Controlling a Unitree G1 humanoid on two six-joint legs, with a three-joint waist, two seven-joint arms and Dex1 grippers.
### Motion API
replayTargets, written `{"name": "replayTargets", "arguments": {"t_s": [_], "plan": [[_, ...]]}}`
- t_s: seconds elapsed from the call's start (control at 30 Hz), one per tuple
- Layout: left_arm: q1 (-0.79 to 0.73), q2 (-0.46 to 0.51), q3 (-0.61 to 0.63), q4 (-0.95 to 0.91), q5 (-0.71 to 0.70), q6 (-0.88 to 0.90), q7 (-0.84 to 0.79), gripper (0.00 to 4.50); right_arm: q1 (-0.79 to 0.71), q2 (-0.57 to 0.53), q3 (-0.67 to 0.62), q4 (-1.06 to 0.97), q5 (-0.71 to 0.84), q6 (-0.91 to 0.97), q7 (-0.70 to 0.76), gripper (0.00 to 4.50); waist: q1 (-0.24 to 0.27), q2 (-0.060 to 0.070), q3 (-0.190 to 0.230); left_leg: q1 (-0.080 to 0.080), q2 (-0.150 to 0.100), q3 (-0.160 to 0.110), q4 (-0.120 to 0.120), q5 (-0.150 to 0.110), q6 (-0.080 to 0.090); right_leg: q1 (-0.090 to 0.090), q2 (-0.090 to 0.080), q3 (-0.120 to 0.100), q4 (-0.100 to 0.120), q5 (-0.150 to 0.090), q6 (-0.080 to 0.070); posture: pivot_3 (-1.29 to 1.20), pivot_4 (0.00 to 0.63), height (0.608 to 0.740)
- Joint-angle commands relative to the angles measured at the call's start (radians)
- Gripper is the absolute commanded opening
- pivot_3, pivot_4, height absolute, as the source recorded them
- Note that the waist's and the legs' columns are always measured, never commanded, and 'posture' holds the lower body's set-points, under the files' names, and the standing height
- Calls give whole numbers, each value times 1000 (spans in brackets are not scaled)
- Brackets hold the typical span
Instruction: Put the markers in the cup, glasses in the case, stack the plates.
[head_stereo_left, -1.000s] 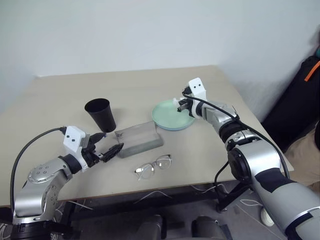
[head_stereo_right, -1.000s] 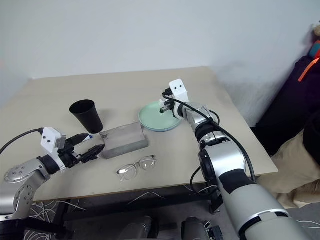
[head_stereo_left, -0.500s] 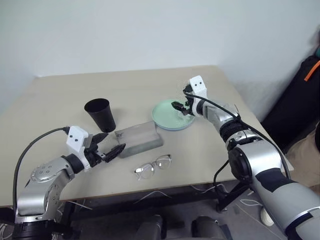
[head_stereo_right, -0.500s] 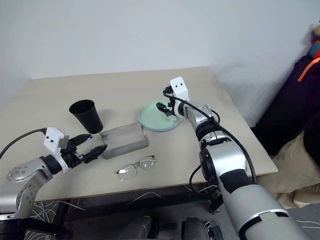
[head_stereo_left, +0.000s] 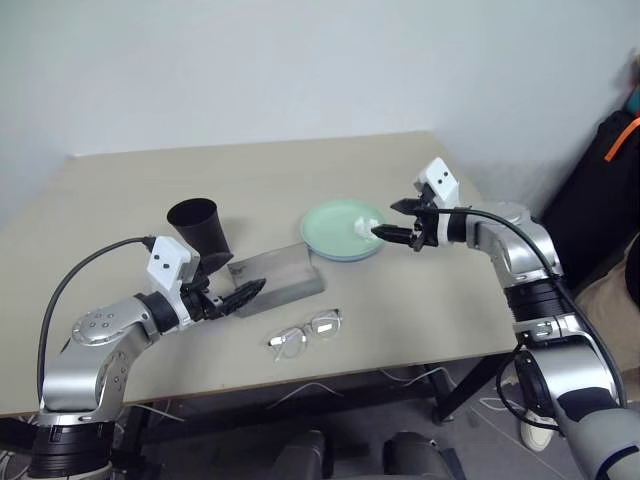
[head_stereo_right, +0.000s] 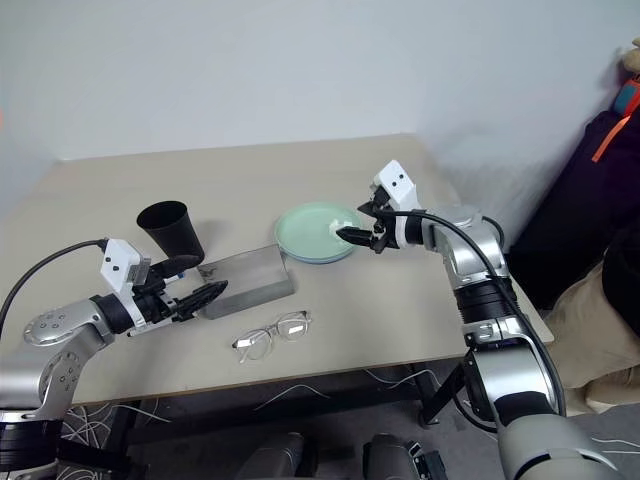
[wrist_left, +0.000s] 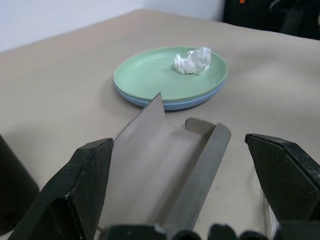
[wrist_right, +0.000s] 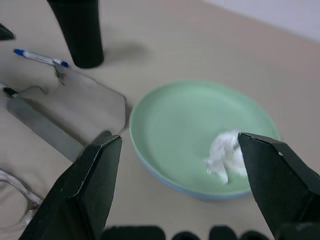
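Beige table (head_stereo_left: 120, 190): stacked plates (head_stereo_left: 330, 232) hold crumpled paper (head_stereo_left: 368, 226) (both grippers' jaws spread).

My head pair looks down across the worktop (head_stereo_left: 120, 190); both wrist cameras sit close, sharing the plates (wrist_left: 170, 82).

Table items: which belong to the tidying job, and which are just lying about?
Job:
- marker
- black cup
- glasses
- grey case, lid open
- green plate, stacked on the blue plate

Lying about:
- crumpled white paper on the green plate
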Motion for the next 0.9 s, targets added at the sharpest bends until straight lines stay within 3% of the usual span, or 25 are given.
{"name": "replayTargets", "arguments": {"t_s": [0.03, 0.2, 0.5, 0.63, 0.73, 0.8, 0.9], "plan": [[-17, 16, -7, -52, -7, 11, 0, 4500, -7, 0, -12, -47, 41, 6, 1, 4010, 3, 0, 0, 0, 0, 0, 0, 0, 0, 0, 0, 0, 0, 0, 0, 0, 0, 740], [-5, 7, -7, -84, -11, 23, 14, 4500, -11, 38, -33, 1, 15, -189, -95, 4010, 5, 0, 0, -1, -2, 0, 0, 0, 0, 0, -1, 0, -1, 0, 0, 0, 0, 740], [11, -7, -7, -112, -17, 31, 33, 4500, -34, 38, -41, 50, 87, -176, -29, 4010, 6, 0, 0, 0, -2, 0, 0, 0, 0, 1, -1, 0, -1, 0, 0, 0, 0, 740], [12, -8, -5, -116, -21, 38, 33, 4500, -25, 26, -13, 58, 40, -245, -52, 4010, 0, 1, 1, 0, -10, -12, 0, 0, 0, 3, -2, -7, -1, -1, 1, 0, 0, 740], [12, -7, -5, -117, -23, 41, 32, 4500, -25, 31, -20, 64, 54, -219, -57, 4010, -4, 8, 4, 6, -73, -112, -2, 4, -6, 16, -5, -22, 1, -8, 10, 0, 0, 740], [12, -7, -5, -119, -23, 44, 32, 4500, -29, 32, -22, 72, 54, -206, -67, 4010, 2, 7, 3, 10, -114, -182, -7, 11, -17, 8, -2, -20, 2, -13, 7, 0, 0, 740], [10, -8, -5, -121, -27, 52, 32, 4500, -25, 32, -17, 76, 54, -207, -64, 4010, 9, 8, 2, 6, -108, -178, -15, 16, -24, -1, -1, -12, 4, -11, 1, 0, 0, 740]]}}
